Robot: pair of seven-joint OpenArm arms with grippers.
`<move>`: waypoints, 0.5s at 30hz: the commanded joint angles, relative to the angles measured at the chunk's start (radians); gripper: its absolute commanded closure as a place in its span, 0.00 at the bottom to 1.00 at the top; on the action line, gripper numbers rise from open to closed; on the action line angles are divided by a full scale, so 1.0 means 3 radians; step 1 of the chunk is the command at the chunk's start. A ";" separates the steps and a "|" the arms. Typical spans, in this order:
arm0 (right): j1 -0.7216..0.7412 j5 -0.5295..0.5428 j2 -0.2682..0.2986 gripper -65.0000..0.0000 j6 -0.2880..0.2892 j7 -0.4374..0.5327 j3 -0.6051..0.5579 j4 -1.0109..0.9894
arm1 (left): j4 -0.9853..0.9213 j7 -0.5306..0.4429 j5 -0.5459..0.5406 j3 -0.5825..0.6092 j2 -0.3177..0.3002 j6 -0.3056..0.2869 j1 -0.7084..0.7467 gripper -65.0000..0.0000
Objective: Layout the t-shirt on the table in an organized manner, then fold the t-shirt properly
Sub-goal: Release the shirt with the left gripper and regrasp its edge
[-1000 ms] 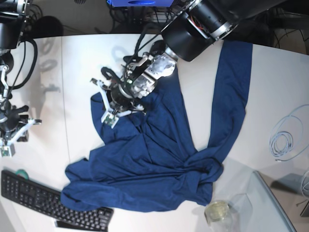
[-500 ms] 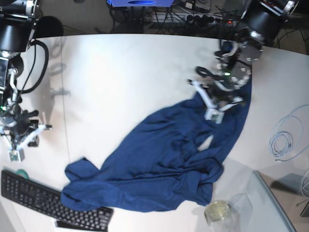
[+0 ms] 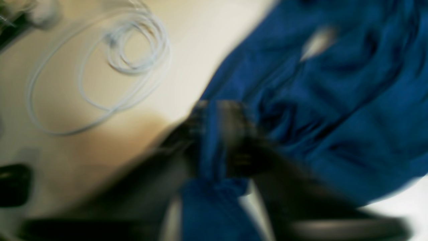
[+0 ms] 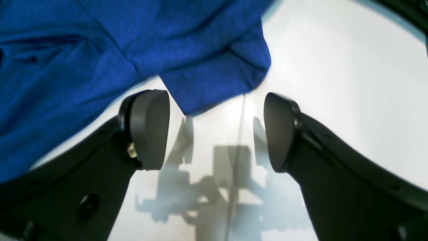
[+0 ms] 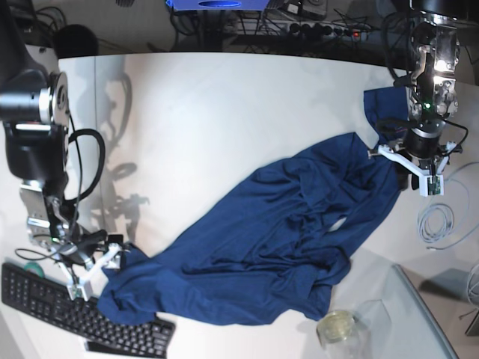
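One t-shirt, rumpled, across the counter toward its right edge. Left end effector has let go of its cloth; right end effector open at its corner. Nearby: keyboard, cable coil, jar.

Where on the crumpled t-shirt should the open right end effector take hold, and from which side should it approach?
Grip the loose corner of the t-shirt that juts out onto bare table. It lies flat just ahead of the right end effector, whose jaws stand wide apart around empty table. Probably best to come straight forward from the table side, pinching the thin edge rather than the bunched folds.
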 commanded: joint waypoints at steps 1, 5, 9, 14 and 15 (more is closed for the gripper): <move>0.0190 0.0013 0.0044 0.37 -0.0061 0.0158 -0.0054 -0.0109 | 0.0156 -0.0073 -0.0011 0.0007 0.0091 -0.0013 0.0045 0.64; 0.0359 0.0013 0.0023 0.37 -0.0465 0.0537 -0.0197 -0.0621 | 0.0284 -0.0073 0.0030 0.0288 0.0536 -0.0008 0.0045 0.43; 0.0359 0.0018 -0.0054 0.37 -0.0567 0.0608 -0.0233 -0.0672 | -0.0146 -0.0073 0.0030 0.0667 0.0674 0.0007 -0.0226 0.44; 0.0354 0.0018 -0.0146 0.37 -0.0578 0.0613 -0.0233 -0.0692 | -0.0765 -0.0073 0.0030 0.0779 0.0664 0.0012 -0.0364 0.44; 0.0349 0.0018 -0.0176 0.37 -0.0583 0.0613 -0.0233 -0.0677 | -0.0800 -0.0073 0.0030 0.0779 0.0638 0.0012 -0.0343 0.44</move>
